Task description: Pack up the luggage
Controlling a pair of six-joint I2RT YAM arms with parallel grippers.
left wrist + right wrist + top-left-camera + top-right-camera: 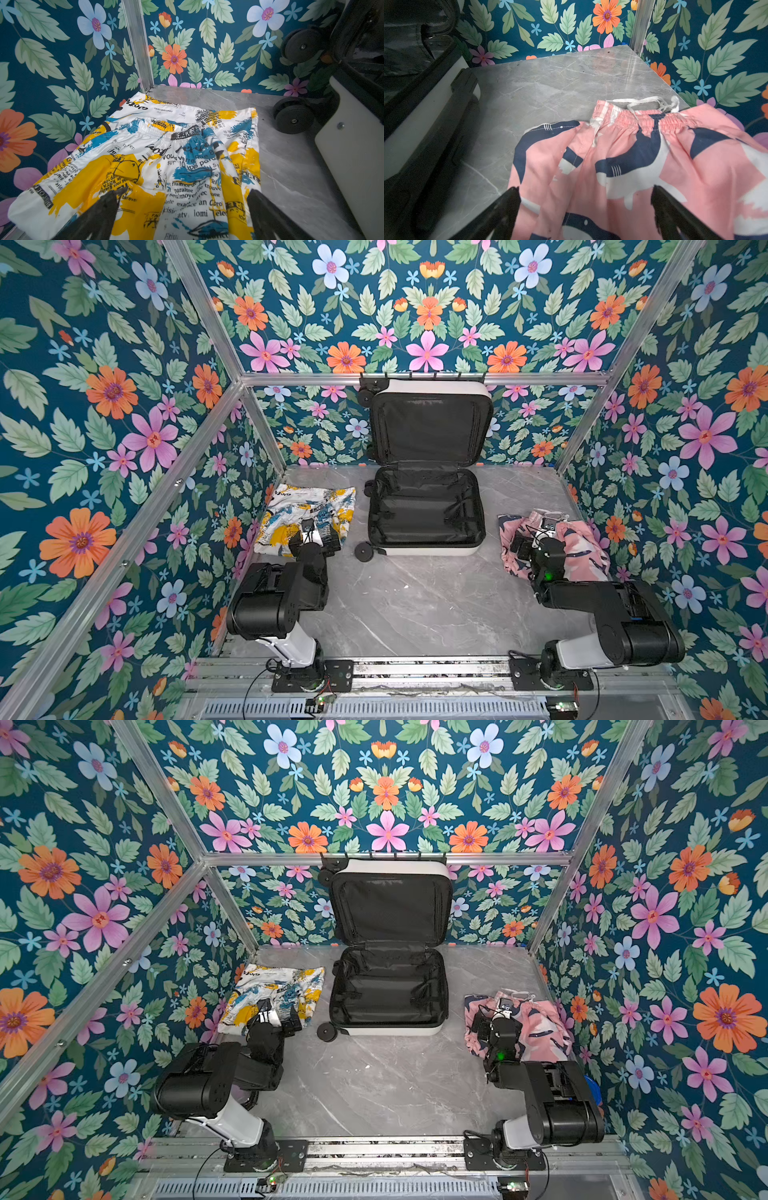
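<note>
The small white hard-shell suitcase with black fabric lining is lying open mid-rear on the grey marbled surface, its lid being propped upright at the floral wall (whole only in both top views). Only in the wrist views are the jaws being shown clearly, both spread wide and gripping nothing: the left jaws over white, yellow and blue printed shorts, the right jaws over pink shark-patterned shorts.

Luggage: white shell, black lining. Printed shorts: white, yellow-blue splashes, black text. Pink shorts: navy-white sharks. Table: grey marble.
</note>
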